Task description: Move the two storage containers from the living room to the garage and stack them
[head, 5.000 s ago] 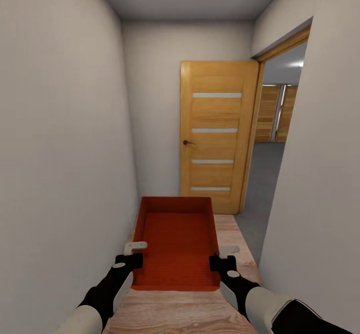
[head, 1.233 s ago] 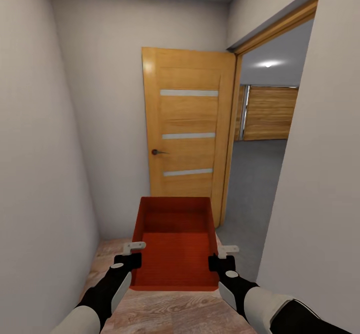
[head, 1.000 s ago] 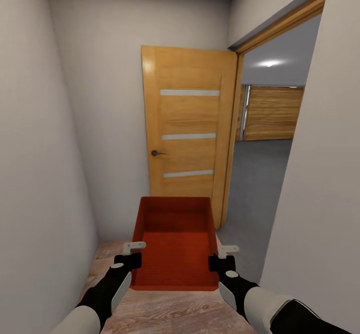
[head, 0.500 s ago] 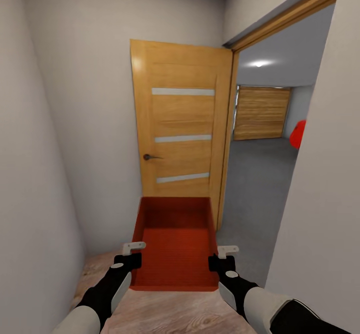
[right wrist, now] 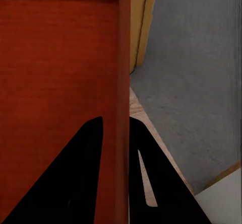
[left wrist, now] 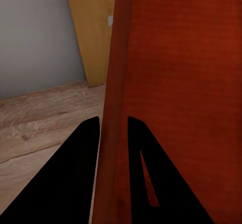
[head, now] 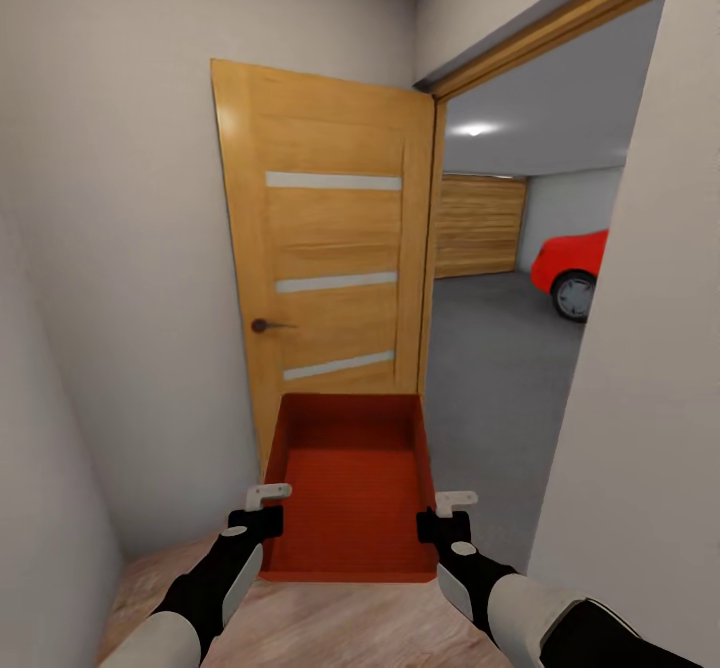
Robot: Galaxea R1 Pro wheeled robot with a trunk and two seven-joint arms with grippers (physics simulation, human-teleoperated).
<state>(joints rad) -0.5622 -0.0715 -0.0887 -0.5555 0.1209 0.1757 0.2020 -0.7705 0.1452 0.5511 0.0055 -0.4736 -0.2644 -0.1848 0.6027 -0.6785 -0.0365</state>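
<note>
Right in front of the robot, the storage container (head: 350, 488) rides level between its two arms, the left gripper (head: 262, 510) clamped on the left wall and the right gripper (head: 447, 514) clamped on the right wall; in each wrist view the dark fingers (left wrist: 80, 148) straddle a thin orange-red wall, one inside and one outside. Under it is light wood-plank floor (head: 330, 628), which ends just ahead at the doorway. Beyond the tray stands the slatted wood door (head: 325, 258), swung open against the far wall. Compared with a second ago the whole view has swung toward the opening on the right, so more of the garage (head: 510, 278) shows through it: grey concrete floor (head: 490, 388), a wood-panelled far door, and now the front of the red car (head: 572, 270). I'd say the carry is nearly through, with the turn into the garage under way and setting the container down not yet begun.
</note>
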